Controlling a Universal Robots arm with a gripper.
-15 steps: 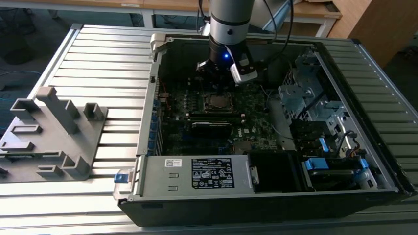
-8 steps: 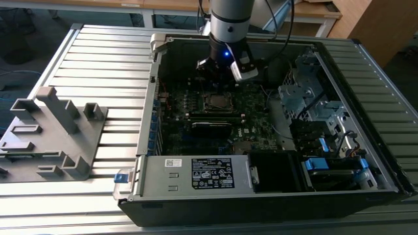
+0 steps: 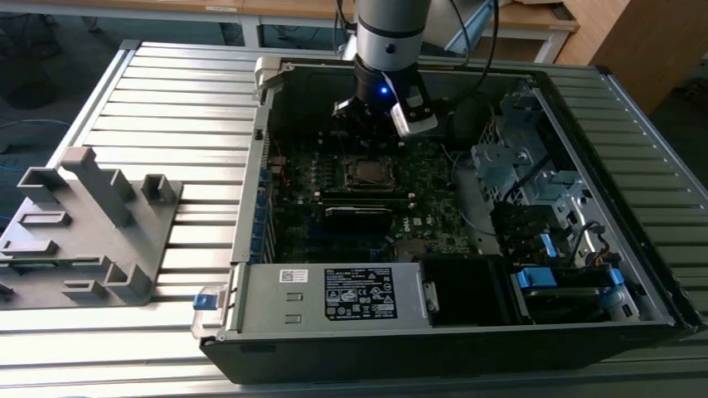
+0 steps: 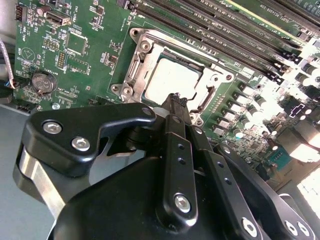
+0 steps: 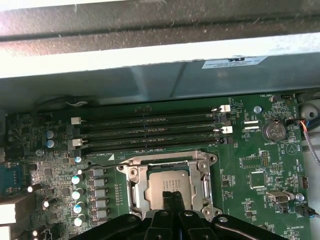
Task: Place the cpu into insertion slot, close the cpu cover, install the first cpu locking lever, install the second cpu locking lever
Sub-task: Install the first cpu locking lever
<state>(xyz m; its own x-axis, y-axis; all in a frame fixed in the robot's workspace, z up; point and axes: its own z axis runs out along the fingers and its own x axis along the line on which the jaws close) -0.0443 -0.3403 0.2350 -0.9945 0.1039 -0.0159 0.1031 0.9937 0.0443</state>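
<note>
The cpu [image 4: 169, 80] lies flat in the insertion slot [image 3: 369, 172] on the green motherboard, its pale grey top showing in both wrist views [image 5: 166, 181]. The cpu cover [image 4: 150, 47], a silvery frame, lies down around it with the chip showing through its window [image 5: 136, 186]. My gripper [image 4: 177, 100] hovers just over the socket's edge, its black fingertips pressed together with nothing visible between them [image 5: 173, 198]. In the exterior view the gripper [image 3: 374, 126] hangs inside the open computer case, above the socket. I cannot make out how the locking levers stand.
Long black memory slots [image 5: 150, 131] run beside the socket. A coin battery [image 5: 273, 131] sits on the board. The case walls [image 3: 261, 157] ring the work area, with a power supply [image 3: 332, 294] and drive cage [image 3: 520, 166] inside. A grey fixture [image 3: 83, 224] stands on the slatted table.
</note>
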